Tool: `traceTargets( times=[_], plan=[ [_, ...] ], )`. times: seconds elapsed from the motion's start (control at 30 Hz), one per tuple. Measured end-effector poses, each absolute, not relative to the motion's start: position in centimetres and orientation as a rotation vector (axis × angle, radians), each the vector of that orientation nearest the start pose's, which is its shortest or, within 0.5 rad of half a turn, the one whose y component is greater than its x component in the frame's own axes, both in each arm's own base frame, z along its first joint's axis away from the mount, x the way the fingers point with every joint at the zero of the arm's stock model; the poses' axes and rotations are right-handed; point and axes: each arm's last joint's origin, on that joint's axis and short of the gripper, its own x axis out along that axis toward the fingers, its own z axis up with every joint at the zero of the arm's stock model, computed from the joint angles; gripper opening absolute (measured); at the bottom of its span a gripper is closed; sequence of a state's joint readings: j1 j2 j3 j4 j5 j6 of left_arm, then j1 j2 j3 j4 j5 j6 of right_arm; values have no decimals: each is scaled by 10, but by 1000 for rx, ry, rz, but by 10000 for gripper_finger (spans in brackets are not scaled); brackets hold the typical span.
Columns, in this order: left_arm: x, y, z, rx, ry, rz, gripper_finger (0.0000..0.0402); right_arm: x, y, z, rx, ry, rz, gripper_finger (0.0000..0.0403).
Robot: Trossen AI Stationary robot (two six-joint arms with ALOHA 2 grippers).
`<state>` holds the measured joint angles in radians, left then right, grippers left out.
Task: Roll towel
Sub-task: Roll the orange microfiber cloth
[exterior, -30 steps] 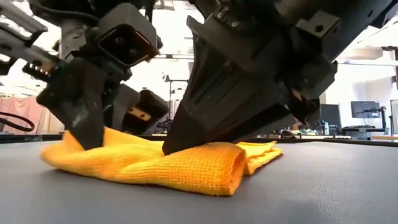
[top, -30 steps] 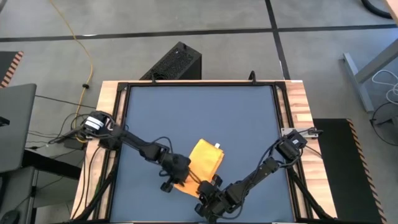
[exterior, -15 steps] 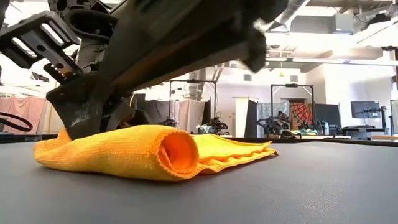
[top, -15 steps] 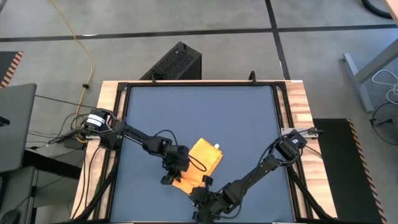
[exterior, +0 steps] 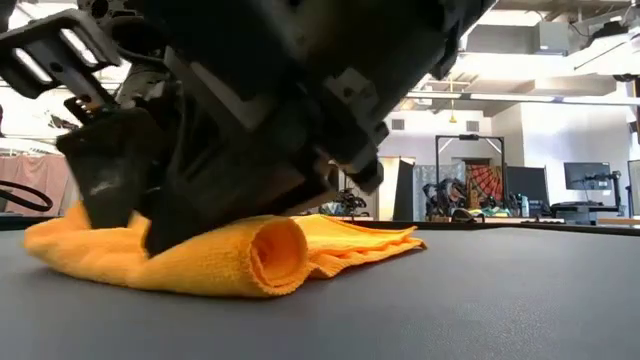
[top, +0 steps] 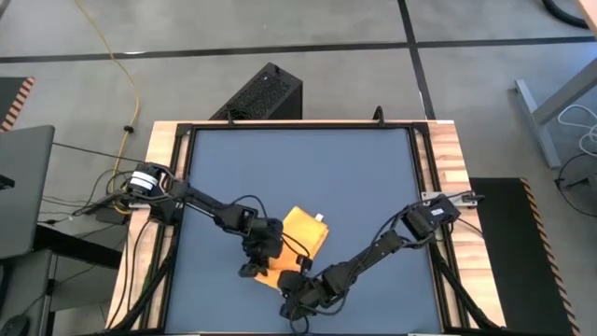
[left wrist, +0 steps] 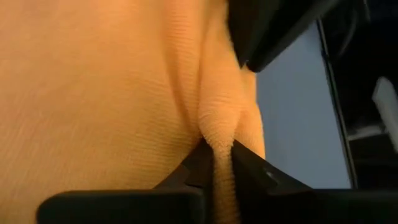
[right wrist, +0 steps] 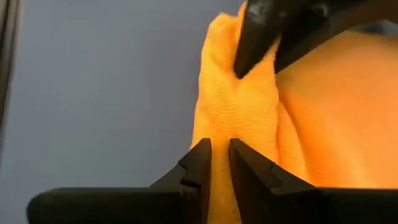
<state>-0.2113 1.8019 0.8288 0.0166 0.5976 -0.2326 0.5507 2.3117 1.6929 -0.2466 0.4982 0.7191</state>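
Both tools pinch the towel: I see left tool and right tool gripping its rolled near edge on the dark blue worktop; workshop behind.

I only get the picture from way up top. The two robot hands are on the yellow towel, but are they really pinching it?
Observer: Yes. The left gripper is shut on a raised fold of the towel; its wrist view shows cloth squeezed between the fingers.
Operator: And the other hand?
Observer: The right gripper pinches the towel's edge too, with cloth in the narrow gap between its fingers.
Operator: Is it rolled up yet?
Observer: Partly. From table height, the near end curls into a small tube with an open round mouth, and the rest lies flat behind it.
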Motion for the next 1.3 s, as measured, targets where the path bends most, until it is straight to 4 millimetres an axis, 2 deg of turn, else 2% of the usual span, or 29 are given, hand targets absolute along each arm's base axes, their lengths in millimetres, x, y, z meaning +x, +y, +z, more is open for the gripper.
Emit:
traceTargets(
  times=[0.2,0.33,0.47,0.6,0.73,0.83,0.97,1.13,1.3],
  plan=[
    [309,-83,118,-329,1011,-760,104,424,244,128,376,726,-298,87],
    [307,-75,120,-284,1031,-765,135,422,246,128,421,707,-319,87],
    [302,-65,134,-176,1002,-750,144,422,248,128,427,696,-315,87],
    [298,-60,159,-113,909,-757,145,422,248,128,428,696,-315,87],
    [283,-60,179,-55,836,-720,143,422,248,128,433,696,-317,87],
    [267,-72,180,-10,770,-655,137,422,248,128,434,694,-318,87],
    [243,-111,162,113,603,-599,130,423,245,128,437,694,-323,87],
    [221,-149,151,409,483,-471,132,425,242,128,439,697,-322,87],
    [208,-172,155,613,415,-505,154,425,242,128,443,696,-323,87]
  ],
)
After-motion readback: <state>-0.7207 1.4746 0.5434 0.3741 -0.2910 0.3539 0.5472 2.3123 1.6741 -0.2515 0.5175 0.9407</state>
